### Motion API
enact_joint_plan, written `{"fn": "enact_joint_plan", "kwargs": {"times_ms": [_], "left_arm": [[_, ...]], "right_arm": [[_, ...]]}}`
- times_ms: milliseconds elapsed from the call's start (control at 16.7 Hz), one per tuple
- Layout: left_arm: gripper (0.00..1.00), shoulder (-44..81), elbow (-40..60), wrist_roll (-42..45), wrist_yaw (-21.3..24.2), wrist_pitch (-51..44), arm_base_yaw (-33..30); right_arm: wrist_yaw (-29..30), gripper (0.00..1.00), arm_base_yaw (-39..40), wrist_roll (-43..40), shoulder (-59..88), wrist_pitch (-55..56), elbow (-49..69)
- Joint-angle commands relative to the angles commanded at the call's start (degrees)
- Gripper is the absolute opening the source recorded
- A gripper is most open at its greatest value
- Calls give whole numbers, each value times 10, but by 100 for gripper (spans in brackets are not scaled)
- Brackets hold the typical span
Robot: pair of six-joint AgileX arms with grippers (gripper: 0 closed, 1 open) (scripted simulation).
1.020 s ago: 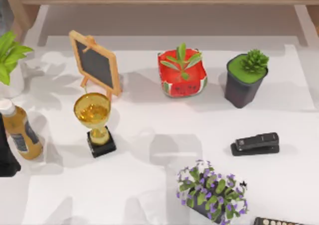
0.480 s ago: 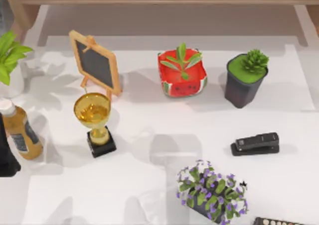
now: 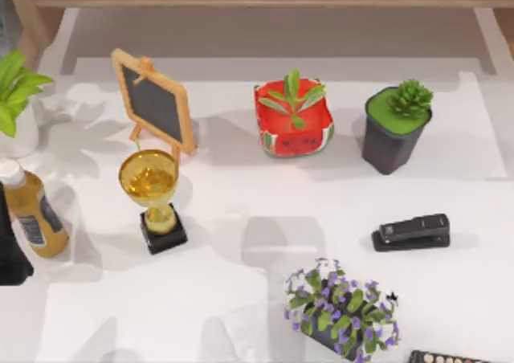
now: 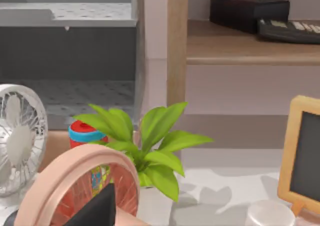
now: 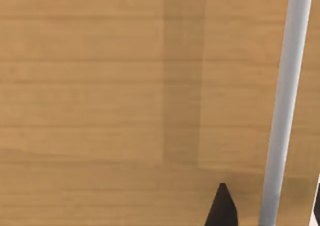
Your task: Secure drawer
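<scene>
Nothing moved; right gripper [image 5: 265, 206] astride drawer handle [image 5: 282, 106].

The left arm [image 3: 11, 250] is a matte black bulk at nine o'clock over the worktop. One dark, pointed left pincer fingertip [image 4: 97, 209] shows; the right pincer's fingertip [image 5: 221, 206] is black, wedge-shaped and plain

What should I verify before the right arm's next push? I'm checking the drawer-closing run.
1. Right gripper's fingertip close to the wooden drawer front: ok.
2. Grey handle bar beside that fingertip: ok.
3. Fingers touching the wood or bar: cannot tell.
4. Drawer fully shut: cannot tell.
5. Left arm parked at the table's left edge beside the bottle: ok.
</scene>
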Motion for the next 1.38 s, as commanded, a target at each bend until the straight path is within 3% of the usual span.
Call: {"fn": "enact_joint_plan", "kwargs": {"times_ms": [120, 180, 720, 1140, 1380], "left_arm": [[100, 0, 0, 0, 0, 0, 0], [100, 0, 0, 0, 0, 0, 0], [100, 0, 0, 0, 0, 0, 0], [100, 0, 0, 0, 0, 0, 0], [100, 0, 0, 0, 0, 0, 0]], "right_arm": [[0, 2, 0, 0, 0, 0, 0], [0, 0, 0, 0, 0, 0, 0], [1, 0, 0, 1, 3, -3, 1], [62, 0, 60, 0, 45, -74, 116], [68, 0, 66, 0, 49, -82, 126]]}}
